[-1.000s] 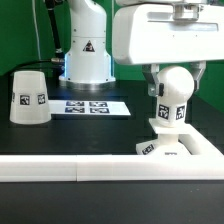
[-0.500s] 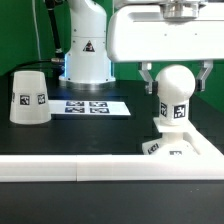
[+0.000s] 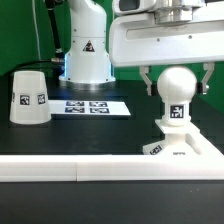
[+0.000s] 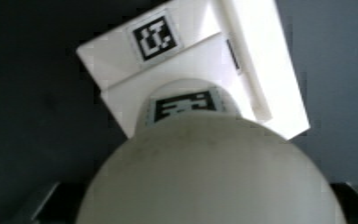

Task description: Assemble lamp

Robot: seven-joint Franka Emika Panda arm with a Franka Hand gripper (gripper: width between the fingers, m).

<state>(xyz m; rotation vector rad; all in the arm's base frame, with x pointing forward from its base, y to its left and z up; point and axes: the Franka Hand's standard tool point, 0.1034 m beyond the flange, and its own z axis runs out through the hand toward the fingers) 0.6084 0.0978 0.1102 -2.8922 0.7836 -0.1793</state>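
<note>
The lamp's round white bulb (image 3: pixel 177 90) stands upright on its neck in the flat square base (image 3: pixel 180 150) at the exterior view's right. My gripper (image 3: pixel 175 86) hangs over it, closed, one finger on each side of the bulb's globe and pressed against it. In the wrist view the bulb (image 4: pixel 202 165) fills most of the picture, the tagged base (image 4: pixel 158 45) shows beyond it, and dark fingertips (image 4: pixel 44 205) peek out at its sides. The tapered shade (image 3: pixel 29 98) stands mouth-down on the table at the exterior view's left.
The marker board (image 3: pixel 90 105) lies flat between the shade and the bulb. Behind it stands the arm's white pedestal (image 3: pixel 87 55). A long white rail (image 3: pixel 90 170) runs across the table's front edge, just before the base.
My gripper has turned around the bulb with its jaws at the same width. The bulb stays standing on the base; the shade has not moved.
</note>
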